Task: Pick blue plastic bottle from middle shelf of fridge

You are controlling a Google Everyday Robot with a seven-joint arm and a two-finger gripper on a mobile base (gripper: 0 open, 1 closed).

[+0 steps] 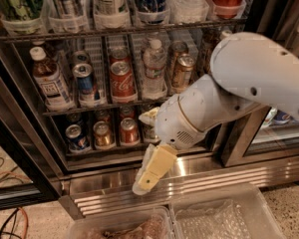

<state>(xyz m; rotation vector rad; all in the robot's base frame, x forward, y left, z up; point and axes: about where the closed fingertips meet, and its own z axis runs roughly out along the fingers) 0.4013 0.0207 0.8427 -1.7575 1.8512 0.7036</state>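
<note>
I'm looking into the fridge [229, 176], door open, and I'll place everything from the red cola can [122, 81] standing near the centre of the middle shelf [89, 107]. The white arm [249, 78] fills the space to the right of that can and reaches down past it, hiding the right end of the rack. Two clear plastic bins [224, 213] sit at the bottom of my view, well below the can and in front of the ribbed steel base.

The tool [142, 185] hangs below and slightly right of the can, in front of the steel base and clear of every shelf. It holds nothing, and it is spread wide open.

A brown plastic bottle [47, 78] stands upright at the left end of the same rack, two lanes left of the can. A blue soda can [84, 83] stands between them. A clear water bottle [153, 68] is just right of the can.
</note>
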